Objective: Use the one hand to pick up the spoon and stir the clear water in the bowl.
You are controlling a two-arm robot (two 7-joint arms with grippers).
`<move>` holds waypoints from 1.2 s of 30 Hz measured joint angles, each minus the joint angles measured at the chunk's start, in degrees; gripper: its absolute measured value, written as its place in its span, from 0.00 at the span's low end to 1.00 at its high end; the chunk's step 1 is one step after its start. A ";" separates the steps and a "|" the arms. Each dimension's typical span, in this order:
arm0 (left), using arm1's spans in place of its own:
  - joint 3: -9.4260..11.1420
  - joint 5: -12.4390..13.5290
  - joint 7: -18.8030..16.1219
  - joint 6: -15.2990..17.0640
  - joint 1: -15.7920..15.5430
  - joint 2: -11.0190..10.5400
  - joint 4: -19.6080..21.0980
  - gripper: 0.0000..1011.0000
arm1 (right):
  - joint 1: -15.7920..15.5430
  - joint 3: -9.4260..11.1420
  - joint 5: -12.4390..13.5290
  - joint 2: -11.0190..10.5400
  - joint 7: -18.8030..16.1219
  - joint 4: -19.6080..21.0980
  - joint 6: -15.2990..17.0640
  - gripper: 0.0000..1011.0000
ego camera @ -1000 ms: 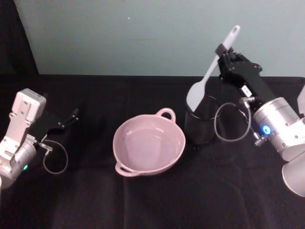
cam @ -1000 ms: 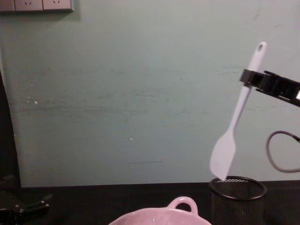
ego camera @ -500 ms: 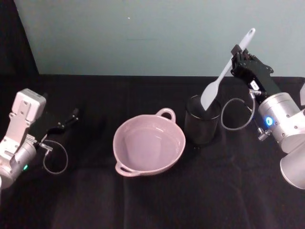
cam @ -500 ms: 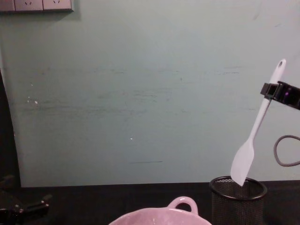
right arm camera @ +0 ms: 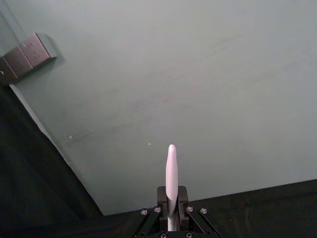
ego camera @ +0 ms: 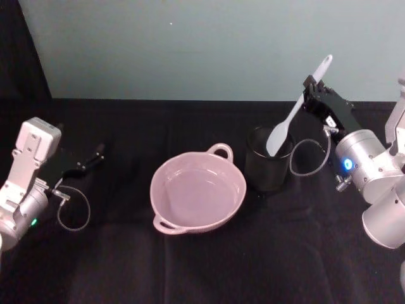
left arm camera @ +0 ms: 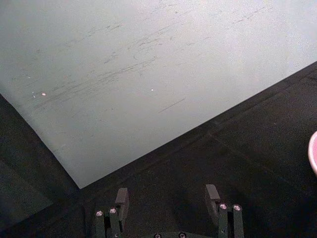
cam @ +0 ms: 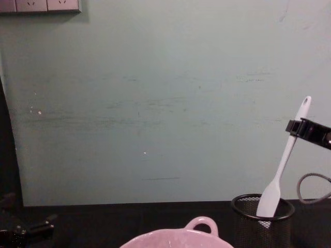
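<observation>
- Head view: the right gripper is raised over the back right part of the black table, its jaws closed on the upper handle of the white spoon.
- The spoon slants down toward the table's middle, and its flat head sits inside the mouth of the black mesh cup.
- The pink bowl stands in the middle of the table, just beside the cup on the cup's left, with one loop handle pointing to the back edge and another to the front.
- The left gripper rests low near the table's left edge, well apart from the bowl.
- Left wrist view: the left gripper has its two fingers spread apart with nothing between them, above the dark table; a sliver of the bowl's rim shows.
- Right wrist view: the right gripper pinches the spoon, whose handle end rises between the jaws against the pale green wall.
- Chest view: the spoon leans with its head dipped into the mesh cup, the right gripper clamped high on the handle.
- The bowl's rim and loop handle show at the near edge, left of the cup.
</observation>
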State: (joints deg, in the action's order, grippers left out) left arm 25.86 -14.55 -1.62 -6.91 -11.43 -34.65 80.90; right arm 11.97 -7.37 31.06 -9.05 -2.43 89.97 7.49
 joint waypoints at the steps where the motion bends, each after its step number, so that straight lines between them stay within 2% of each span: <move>1: 0.00 0.00 0.00 0.00 0.00 0.00 0.00 1.00 | 0.13 0.07 -0.03 0.11 -0.19 -0.59 0.02 0.12; 10: 0.00 0.00 0.00 0.00 0.00 0.00 0.00 1.00 | 0.00 0.43 0.29 0.48 -0.87 -2.24 0.87 0.12; 24: 0.00 0.00 0.00 0.00 0.00 0.00 0.00 1.00 | -0.46 1.31 4.05 0.99 -1.64 -3.53 2.00 0.12; 36: 0.00 0.00 0.00 0.00 0.00 0.00 0.00 1.00 | -0.84 0.77 6.23 0.51 -1.65 -4.32 1.74 0.12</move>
State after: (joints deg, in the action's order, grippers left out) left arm 25.86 -14.55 -1.62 -6.91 -11.43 -34.65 80.90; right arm 11.13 -6.60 37.29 -8.54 -4.07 85.64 9.23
